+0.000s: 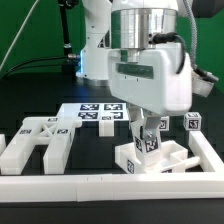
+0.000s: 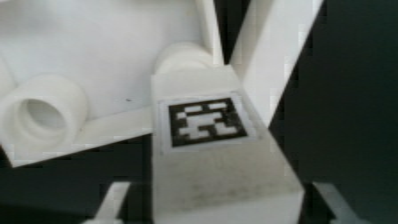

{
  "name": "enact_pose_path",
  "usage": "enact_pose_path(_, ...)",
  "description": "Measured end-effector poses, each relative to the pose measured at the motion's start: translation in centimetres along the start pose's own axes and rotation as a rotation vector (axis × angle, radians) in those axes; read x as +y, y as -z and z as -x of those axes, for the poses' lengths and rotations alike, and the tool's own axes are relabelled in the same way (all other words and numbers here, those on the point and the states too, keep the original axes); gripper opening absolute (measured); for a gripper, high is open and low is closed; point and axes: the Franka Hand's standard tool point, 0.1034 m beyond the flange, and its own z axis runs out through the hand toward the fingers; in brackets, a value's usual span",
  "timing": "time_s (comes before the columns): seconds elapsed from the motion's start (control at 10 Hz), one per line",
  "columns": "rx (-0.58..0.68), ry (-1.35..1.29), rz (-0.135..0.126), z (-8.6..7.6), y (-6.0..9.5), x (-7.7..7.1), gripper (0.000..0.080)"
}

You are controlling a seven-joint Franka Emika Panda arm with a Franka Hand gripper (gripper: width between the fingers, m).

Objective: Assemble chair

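Observation:
The chair is in loose white parts. A tapered white chair piece (image 2: 210, 170) with a square tag stands between my fingers (image 2: 116, 200), and my gripper (image 2: 221, 205) is shut on it. In the exterior view my gripper (image 1: 148, 133) hangs low at the front right, holding that tagged piece (image 1: 148, 146) upright over a flat white chair slab (image 1: 165, 160). The slab (image 2: 107, 60) lies just behind the held piece in the wrist view and carries a round socket (image 2: 45, 115). A large slotted chair part (image 1: 35, 145) lies at the exterior view's left. Two small tagged blocks (image 1: 190, 123) stand at the right.
The marker board (image 1: 88, 112) lies behind my gripper in the middle. White border rails run along the front (image 1: 100, 186) and the exterior view's right side (image 1: 212, 150). The robot's base (image 1: 95, 40) stands at the back.

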Motion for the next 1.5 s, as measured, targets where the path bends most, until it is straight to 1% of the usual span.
enact_pose_path(0.1, -0.009, -0.092, -0.003, 0.6, -0.3, 0.1, 0.0298)
enact_pose_path(0.2, -0.011, -0.167, -0.008, 0.8, -0.4, 0.1, 0.0298)
enact_pose_path(0.5, -0.010, -0.176, -0.010, 0.8, -0.4, 0.1, 0.0298)
enact_pose_path(0.6, -0.009, -0.149, -0.010, 0.8, -0.5, 0.1, 0.0401)
enact_pose_path(0.7, -0.009, -0.101, 0.000, 0.8, -0.4, 0.2, 0.0401)
enact_pose_path(0.8, -0.027, 0.096, 0.043, 0.6, -0.3, 0.2, 0.0570)
enact_pose_path(0.9, -0.031, 0.279, 0.049, 0.9, -0.1, -0.1, 0.0634)
enact_pose_path(1.0, -0.039, 0.400, 0.061, 1.5, -0.3, 0.3, 0.0634)
enact_pose_path(1.1, -0.025, 0.394, 0.041, 1.9, -0.5, 0.6, 0.0647)
enact_pose_path(1.3, -0.026, 0.544, 0.043, 1.7, -0.6, 0.8, 0.0649)
enact_pose_path(1.4, -0.022, 0.662, 0.047, 1.7, -0.7, 0.8, 0.0649)
enact_pose_path(1.5, -0.004, 0.885, 0.065, 1.4, -0.6, 0.6, 0.0649)
